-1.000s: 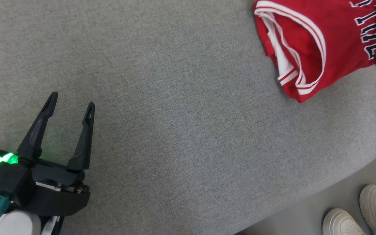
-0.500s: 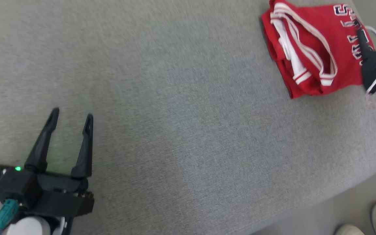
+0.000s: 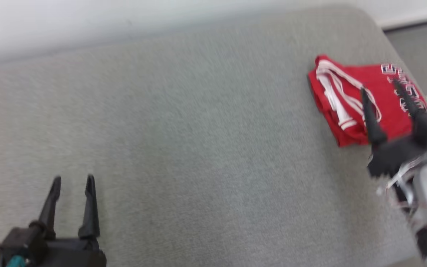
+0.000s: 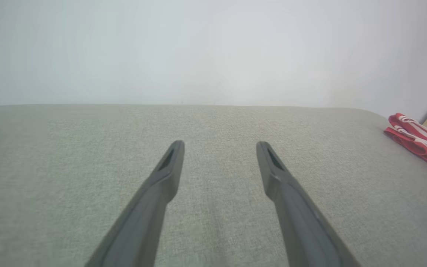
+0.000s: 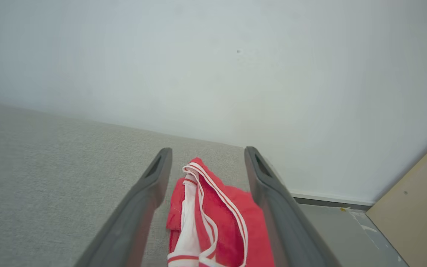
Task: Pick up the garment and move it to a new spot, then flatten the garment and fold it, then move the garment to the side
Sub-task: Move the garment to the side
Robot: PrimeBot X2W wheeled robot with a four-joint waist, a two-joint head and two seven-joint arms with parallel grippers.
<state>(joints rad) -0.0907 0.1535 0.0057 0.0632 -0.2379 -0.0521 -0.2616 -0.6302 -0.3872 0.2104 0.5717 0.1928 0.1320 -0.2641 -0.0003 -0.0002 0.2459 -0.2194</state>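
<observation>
red garment [image 3: 386, 83] on grey surface [image 3: 198, 148], pale wall [image 3: 87, 22]

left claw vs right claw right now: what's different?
Place: the left claw sits low on the left over bare cushion. The right claw is at the cushion's right end.
Jersey: the left claw is far from the jersey. The right claw is over it, and the right wrist view shows the jersey between its fingers. Contact is unclear.
Shared: both are open and hold nothing.
</observation>
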